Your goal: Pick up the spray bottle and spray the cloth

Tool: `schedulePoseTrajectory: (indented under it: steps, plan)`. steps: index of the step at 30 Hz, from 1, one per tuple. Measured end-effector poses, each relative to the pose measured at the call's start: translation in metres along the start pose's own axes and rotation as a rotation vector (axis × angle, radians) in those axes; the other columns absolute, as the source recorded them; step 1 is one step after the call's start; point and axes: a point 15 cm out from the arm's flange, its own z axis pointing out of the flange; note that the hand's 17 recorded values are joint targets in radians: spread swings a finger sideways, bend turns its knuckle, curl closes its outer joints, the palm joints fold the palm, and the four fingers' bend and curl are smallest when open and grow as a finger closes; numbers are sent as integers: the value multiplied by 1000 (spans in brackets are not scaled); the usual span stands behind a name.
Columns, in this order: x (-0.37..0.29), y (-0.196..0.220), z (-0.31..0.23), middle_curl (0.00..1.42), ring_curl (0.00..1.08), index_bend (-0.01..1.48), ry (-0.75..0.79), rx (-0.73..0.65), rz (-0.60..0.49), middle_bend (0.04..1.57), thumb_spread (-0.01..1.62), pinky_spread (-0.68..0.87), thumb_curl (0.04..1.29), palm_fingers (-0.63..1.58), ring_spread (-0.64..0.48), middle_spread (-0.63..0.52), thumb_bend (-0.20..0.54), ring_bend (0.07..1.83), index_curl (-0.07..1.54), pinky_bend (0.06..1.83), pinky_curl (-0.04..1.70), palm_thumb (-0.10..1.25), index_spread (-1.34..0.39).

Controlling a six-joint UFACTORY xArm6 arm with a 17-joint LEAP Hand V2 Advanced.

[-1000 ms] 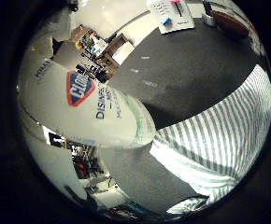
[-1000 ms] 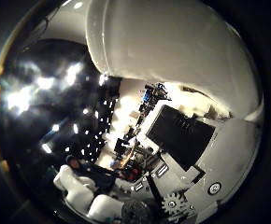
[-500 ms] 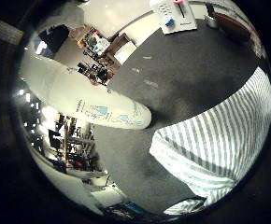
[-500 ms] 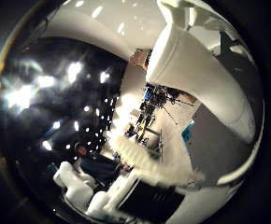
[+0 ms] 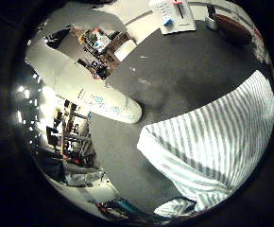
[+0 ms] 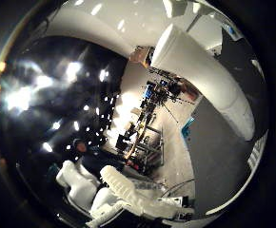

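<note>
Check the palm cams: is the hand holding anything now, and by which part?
Cannot be told. The spray bottle is off the table, apart from the striped cloth, but no fingers show around it.

A smooth white plastic spray bottle (image 5: pixel 87 92) stands on the matt dark grey bench (image 5: pixel 184 71) beside a soft, striped woven cloth (image 5: pixel 212 146).

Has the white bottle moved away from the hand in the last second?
Yes. The bottle looks smaller and farther from the palm, while the striped cloth on the table keeps its place.

Dark table (image 5: pixel 184 71) bears striped cloth (image 5: pixel 212 146) and spray bottle (image 5: pixel 87 90)
</note>
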Motion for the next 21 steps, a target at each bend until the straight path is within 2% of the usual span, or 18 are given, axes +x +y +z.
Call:
schedulePoseTrajectory:
  steps: [12, 21]
  plan:
    - [27, 13, -66, 341, 145, 181, 268, -135, 33, 227, 880, 655, 326, 282, 250, -91, -32, 547, 352, 989, 170, 194, -377]
    - [-3, -12, -162, 335, 147, 184, 468, -46, 57, 191, 901, 669, 329, 279, 270, -50, -31, 493, 343, 961, 137, 232, -374]
